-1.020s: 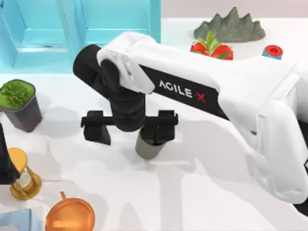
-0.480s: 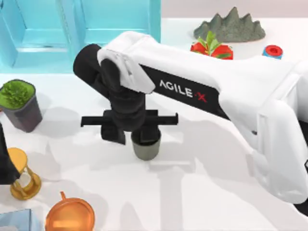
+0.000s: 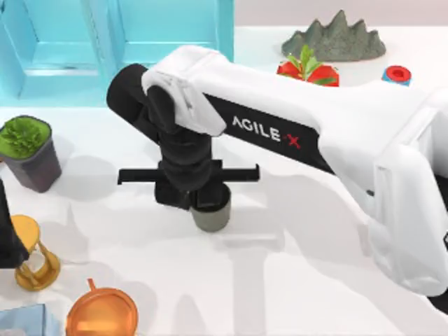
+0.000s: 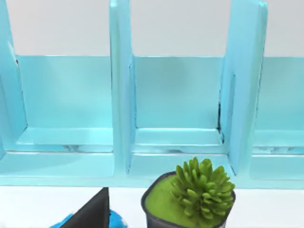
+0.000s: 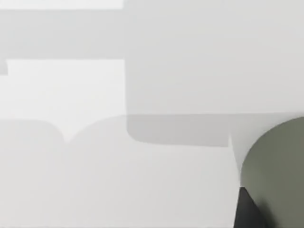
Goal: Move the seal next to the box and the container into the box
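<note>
My right claw sits on the grey-green cup at mid-surface, and my own arm slants across everything behind and to the right of it. The white surface in front of the cup and toward the right is open room. To the left, bare surface runs to the dark purple pot with the green plant, well apart. The near left corner is crowded: a gold hourglass, a shiny orange vessel and my parked left arm at the edge. The turquoise box walls off the far left, its upright dividers splitting it into bays.
</note>
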`<action>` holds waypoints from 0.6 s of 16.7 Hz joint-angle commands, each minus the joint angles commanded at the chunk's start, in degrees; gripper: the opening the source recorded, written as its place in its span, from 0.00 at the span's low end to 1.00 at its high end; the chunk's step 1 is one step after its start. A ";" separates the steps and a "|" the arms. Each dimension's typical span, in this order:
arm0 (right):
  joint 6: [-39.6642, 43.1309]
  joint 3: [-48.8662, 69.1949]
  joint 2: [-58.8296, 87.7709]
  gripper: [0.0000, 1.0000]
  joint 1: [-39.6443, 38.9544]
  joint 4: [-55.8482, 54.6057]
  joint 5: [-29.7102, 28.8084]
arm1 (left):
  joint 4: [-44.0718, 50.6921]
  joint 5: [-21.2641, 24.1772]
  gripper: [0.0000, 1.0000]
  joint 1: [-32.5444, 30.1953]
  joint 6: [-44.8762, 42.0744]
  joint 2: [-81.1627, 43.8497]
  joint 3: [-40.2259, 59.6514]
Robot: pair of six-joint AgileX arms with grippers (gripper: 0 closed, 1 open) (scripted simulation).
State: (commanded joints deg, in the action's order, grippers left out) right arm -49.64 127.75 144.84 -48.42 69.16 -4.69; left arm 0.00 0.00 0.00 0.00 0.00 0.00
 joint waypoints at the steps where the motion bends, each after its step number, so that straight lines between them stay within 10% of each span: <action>1: 0.00 0.00 0.00 0.00 0.00 0.00 0.00 | 0.00 0.00 1.00 0.00 0.00 0.00 0.00; 10: 4.65 -8.04 -12.73 0.00 4.41 2.80 0.59 | 0.00 0.00 1.00 0.00 0.00 0.00 0.00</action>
State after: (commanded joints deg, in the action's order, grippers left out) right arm -44.99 119.71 132.11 -44.01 71.96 -4.11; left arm 0.00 0.00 0.00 0.00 0.00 0.00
